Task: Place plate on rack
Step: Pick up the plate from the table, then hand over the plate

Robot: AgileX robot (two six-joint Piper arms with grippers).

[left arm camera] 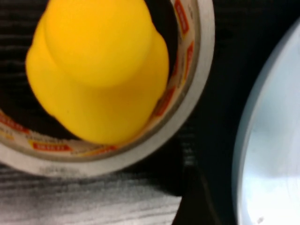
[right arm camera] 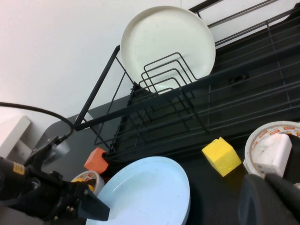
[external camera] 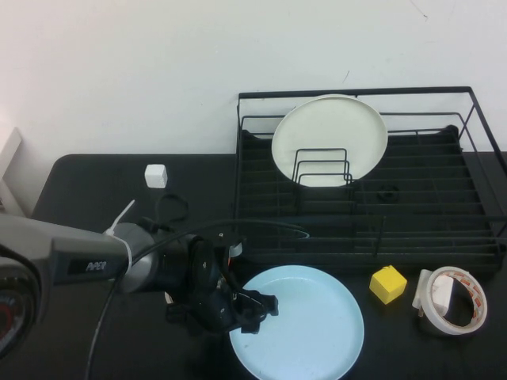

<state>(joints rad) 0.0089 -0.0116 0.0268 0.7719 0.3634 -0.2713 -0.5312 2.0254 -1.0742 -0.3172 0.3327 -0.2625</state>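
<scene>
The pale light-blue plate [external camera: 305, 328] lies flat on the black table, in front of the rack. It also shows in the left wrist view [left arm camera: 276, 140] and the right wrist view [right arm camera: 145, 194]. The black wire rack [external camera: 475, 229] stands at the back right and holds a white plate [external camera: 329, 134] upright in its wire loops. My left gripper [external camera: 257, 311] is open at the plate's left rim, low over the table; it also shows in the right wrist view [right arm camera: 91, 208]. My right gripper [right arm camera: 269, 190] is out of the high view, shut and empty, near the tape roll on the right.
A yellow cube [external camera: 388, 283] and a tape roll holding a white block [external camera: 450, 301] lie right of the plate. A second tape roll [left arm camera: 187, 108] with a yellow object [left arm camera: 101, 70] inside and an orange block [right arm camera: 96, 159] sit by the left gripper. A small white cube [external camera: 156, 176] lies at back left.
</scene>
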